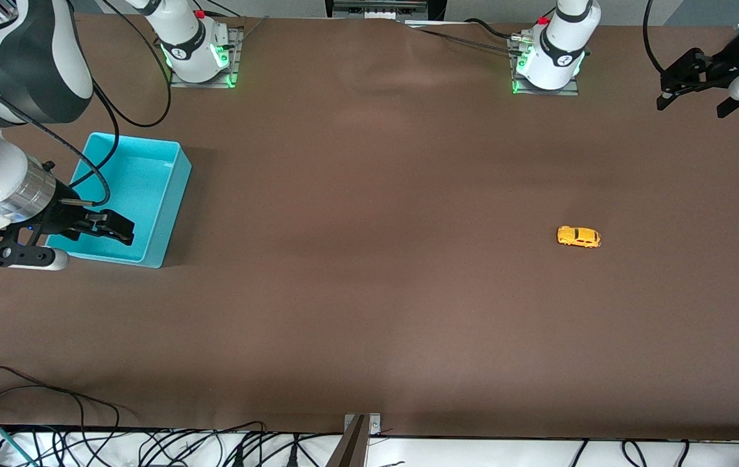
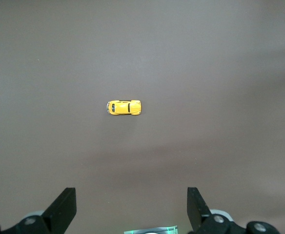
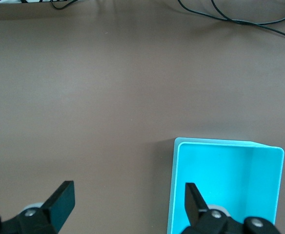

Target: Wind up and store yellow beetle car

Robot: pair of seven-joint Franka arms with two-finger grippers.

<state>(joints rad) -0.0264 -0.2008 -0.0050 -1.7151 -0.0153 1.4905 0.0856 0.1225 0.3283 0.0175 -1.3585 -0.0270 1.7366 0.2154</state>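
I'm seeing the tiny rounded yellow-orange toy beetle car [image 2: 124,107] sitting alone on the brown tabletop [image 2: 220,73], my left gripper [image 2: 132,209] hanging spread wide above it.

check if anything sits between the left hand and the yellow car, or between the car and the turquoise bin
Nothing visible does. The yellow beetle car sits alone on bare table, the open left hand up above the table's left-arm end. Only bare table runs to the turquoise bin, under the open right hand.

Turquoise bin [image 1: 148,194] on brown table [image 1: 369,292]
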